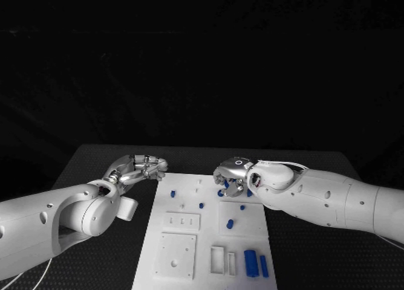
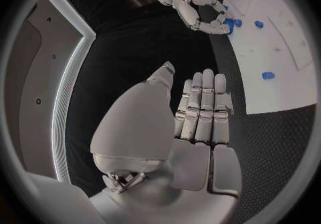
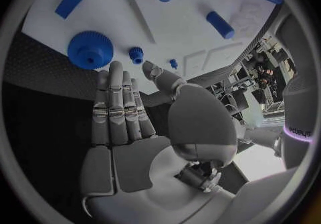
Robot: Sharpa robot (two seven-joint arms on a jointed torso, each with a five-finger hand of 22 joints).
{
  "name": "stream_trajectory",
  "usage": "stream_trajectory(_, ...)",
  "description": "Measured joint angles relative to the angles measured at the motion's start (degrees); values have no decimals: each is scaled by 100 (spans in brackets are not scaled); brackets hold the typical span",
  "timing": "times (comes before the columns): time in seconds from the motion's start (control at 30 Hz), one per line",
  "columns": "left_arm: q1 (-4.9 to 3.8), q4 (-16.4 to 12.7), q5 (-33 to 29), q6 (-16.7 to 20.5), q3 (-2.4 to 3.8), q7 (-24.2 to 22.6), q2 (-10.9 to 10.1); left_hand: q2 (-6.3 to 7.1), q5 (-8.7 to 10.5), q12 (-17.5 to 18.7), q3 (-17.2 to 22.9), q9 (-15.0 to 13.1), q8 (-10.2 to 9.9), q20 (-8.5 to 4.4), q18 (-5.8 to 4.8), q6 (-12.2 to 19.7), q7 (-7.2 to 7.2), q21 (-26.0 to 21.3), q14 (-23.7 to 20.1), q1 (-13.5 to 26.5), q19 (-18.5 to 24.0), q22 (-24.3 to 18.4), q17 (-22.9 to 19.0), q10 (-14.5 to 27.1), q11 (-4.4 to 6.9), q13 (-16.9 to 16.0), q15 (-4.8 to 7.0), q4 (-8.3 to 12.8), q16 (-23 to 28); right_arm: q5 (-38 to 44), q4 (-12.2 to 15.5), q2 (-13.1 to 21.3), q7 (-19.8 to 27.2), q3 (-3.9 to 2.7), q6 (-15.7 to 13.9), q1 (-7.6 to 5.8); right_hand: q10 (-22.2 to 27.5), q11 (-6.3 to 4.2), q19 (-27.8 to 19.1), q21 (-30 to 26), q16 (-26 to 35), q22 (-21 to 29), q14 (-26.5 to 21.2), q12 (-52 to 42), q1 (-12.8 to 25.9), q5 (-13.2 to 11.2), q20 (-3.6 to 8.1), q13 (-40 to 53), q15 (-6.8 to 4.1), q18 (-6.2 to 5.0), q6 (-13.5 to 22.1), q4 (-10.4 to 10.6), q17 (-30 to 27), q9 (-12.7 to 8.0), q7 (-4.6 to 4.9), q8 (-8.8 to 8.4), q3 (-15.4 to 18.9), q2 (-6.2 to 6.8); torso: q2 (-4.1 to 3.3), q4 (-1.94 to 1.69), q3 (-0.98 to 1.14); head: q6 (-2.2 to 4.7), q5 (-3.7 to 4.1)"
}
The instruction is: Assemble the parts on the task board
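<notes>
We see the matte black table [image 1: 97,160] with its finely dotted mat, and at its middle our landmark, the smooth white rectangular task board [image 1: 206,238], a flat plate broken up by raised square panels and shallow slots.

The robot's two glossy white arms reach in from either side of the board. The silver, segmented left hand [image 1: 139,167] hangs just off the board's far left corner. From its own wrist camera the fingers [image 2: 204,107] lie straight and side by side, palm flat, with nothing in it. The silver right hand [image 1: 233,177] hovers over the far part of the board, fingers bent down towards a small blue piece there. Whether it actually touches or grips that piece we cannot tell; from its own wrist camera the fingers [image 3: 115,107] look extended and together, the palm bare.

The small blue plastic parts are scattered across the board: a large toothed blue gear [image 3: 90,49], a tiny blue pinion [image 3: 136,54] beside it, short round pegs [image 1: 230,223] towards the board's middle, and longer blue bars [image 1: 251,261] lying at the board's near edge beside narrow rectangular slots.

By our reading, the assembly is at an early stage: several pieces lie loose on their sides, and most of the work appears to remain.
</notes>
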State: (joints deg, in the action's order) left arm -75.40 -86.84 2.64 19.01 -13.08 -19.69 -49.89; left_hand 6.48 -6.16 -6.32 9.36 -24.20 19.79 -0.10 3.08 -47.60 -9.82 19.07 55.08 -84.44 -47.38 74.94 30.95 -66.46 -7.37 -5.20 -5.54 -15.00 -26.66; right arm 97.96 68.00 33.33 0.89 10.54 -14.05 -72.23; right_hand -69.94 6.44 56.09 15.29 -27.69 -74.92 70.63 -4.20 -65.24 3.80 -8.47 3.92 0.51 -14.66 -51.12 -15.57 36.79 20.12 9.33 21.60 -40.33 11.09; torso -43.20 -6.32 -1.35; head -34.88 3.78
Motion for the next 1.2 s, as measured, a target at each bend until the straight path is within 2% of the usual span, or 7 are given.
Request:
stream_trajectory(0.23, -2, 9, 1, -15, 0, 8, 3, 8, 0, 33, -47, 8, 0, 6, -2, 0, 0, 0, -6, -53, 5, -1, 18, -20, -20, 7, -5, -80, 31, 13, -27, -7, 10, 1, 54, 31, 0, 0, 21, 0, 0, 0, 0, 0, 0, -1, 21, 0, 0, 0, 0, 0, 8, 0, 0, 0, 0, 0, -52, -29, -14, 3, 20)
stream_trajectory(0.37, -2, 18, 1, -13, 0, 12, 3, 8, 0, 65, -95, 16, -31, 10, -2, 0, 0, 0, -45, -98, 52, -1, 18, -20, -21, 15, -44, -128, 102, 15, -49, -5, 14, 6, 86, 57, 0, 0, 21, 0, 0, 1, 0, 0, 0, -2, 21, 0, 0, 1, 0, 0, 20, 1, 0, 0, 0, 0, -68, -25, -18, -1, 14)
stream_trajectory(0.57, -2, 17, 2, -5, 0, 12, 14, 10, 0, 176, -125, 46, -71, 91, -5, 0, 0, -26, -177, -100, 133, -1, 18, -20, -21, 41, -112, -158, 268, 18, -63, -19, 16, 7, 114, 58, 0, 0, 21, 0, 0, 0, 0, 0, 0, -2, 21, 1, 1, 1, 0, 0, 27, 1, 0, 0, 0, 0, -83, -19, -21, 16, 3)
stream_trajectory(0.67, -2, 17, 2, -3, 0, 12, 19, 10, 0, 215, -159, 61, -99, 102, -9, 31, -31, -39, -248, -100, 184, -2, 9, 22, -63, 56, -121, -159, 360, 20, -80, -39, 18, 5, 127, 57, 0, 0, 21, 1, 0, -19, 0, 0, 0, -2, 21, 1, 1, 0, 0, 0, 38, 1, 0, 0, 0, 0, -90, -21, -24, 20, 1)
stream_trajectory(0.83, -2, 16, 3, -2, 0, 12, 18, 10, 0, 215, -159, 62, -99, 102, -10, 31, -31, -48, -248, -100, 184, -2, 7, 23, -63, 56, -121, -159, 399, 33, -138, -71, 31, -9, 137, 66, -13, 13, 42, 24, -3, -28, 13, 0, 0, -2, 0, 1, -10, 1, -3, 0, 73, 1, -3, 0, 0, 0, -99, -21, -26, 20, 1)
stream_trajectory(1.07, -3, 20, 3, -2, 0, 16, 17, 10, 0, 215, -159, 67, -99, 123, -17, 31, -31, -48, -269, -100, 205, -2, 7, 22, -63, 62, -142, -159, 400, 74, -113, -70, 42, -16, 128, 69, -178, -54, 82, 44, -4, -23, 54, 0, 31, -55, 41, 21, -49, 1, -129, 33, 166, 9, -61, 0, -33, -31, -112, -12, -32, 21, 8)
stream_trajectory(1.2, -3, 21, 3, -3, 0, 19, 18, 10, 0, 215, -159, 67, -120, 123, -18, 31, -30, -48, -269, -100, 205, -2, 7, 33, -73, 61, -142, -159, 400, 116, -110, -81, 35, 7, 157, 114, -351, -104, 123, 21, 0, 16, 74, -68, 37, -69, 41, 47, -70, 2, -268, 93, 232, 49, -123, 81, -130, -86, -114, -10, -36, 5, 2)
